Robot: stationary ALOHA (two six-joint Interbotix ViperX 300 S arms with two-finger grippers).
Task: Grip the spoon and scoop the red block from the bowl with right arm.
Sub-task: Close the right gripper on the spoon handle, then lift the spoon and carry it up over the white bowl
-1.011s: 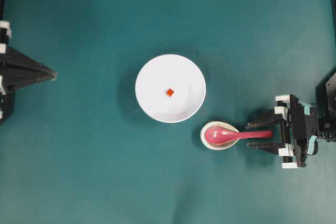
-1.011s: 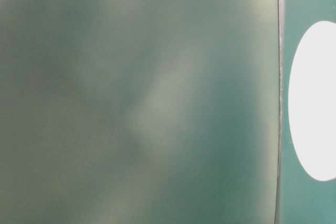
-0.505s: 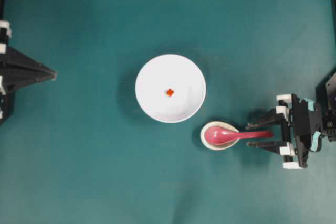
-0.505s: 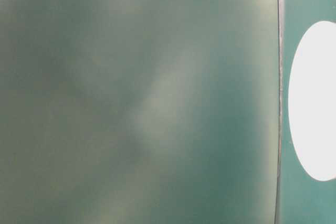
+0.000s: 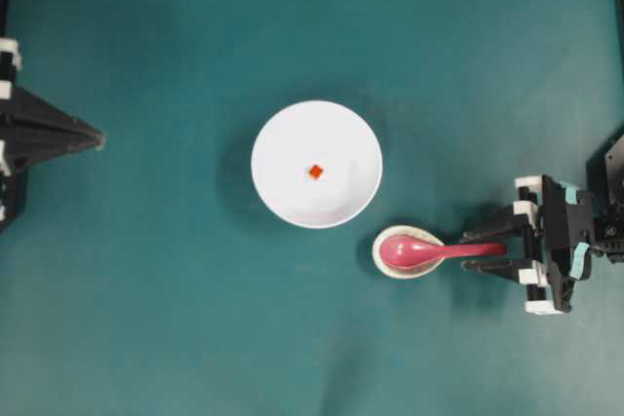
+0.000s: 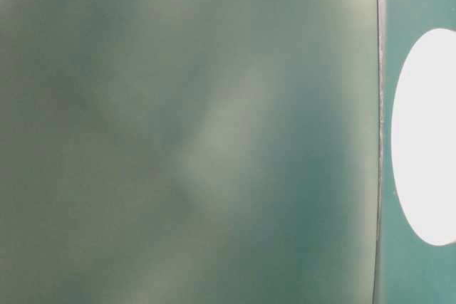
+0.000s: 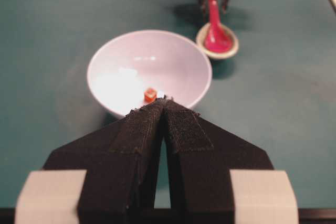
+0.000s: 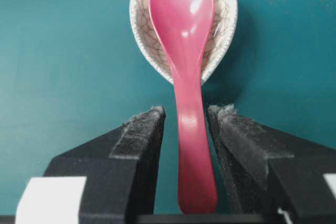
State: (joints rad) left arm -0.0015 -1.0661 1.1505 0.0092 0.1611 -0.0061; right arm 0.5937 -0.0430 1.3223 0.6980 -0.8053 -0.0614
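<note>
The pink spoon lies with its scoop in the speckled rest and its handle pointing right. My right gripper straddles the handle. In the right wrist view its jaws stand open on either side of the spoon, with a thin gap showing on each side of the handle. The white bowl sits mid-table with the tiny red block at its bottom. My left gripper rests shut and empty at the far left, pointing at the bowl and red block.
Teal cloth covers the table. The speckled rest sits just right of and below the bowl. The table-level view is a green blur with a white oval at its right edge.
The right jaws have narrowed around the spoon handle. The spoon, bowl, block and left arm have not moved.
</note>
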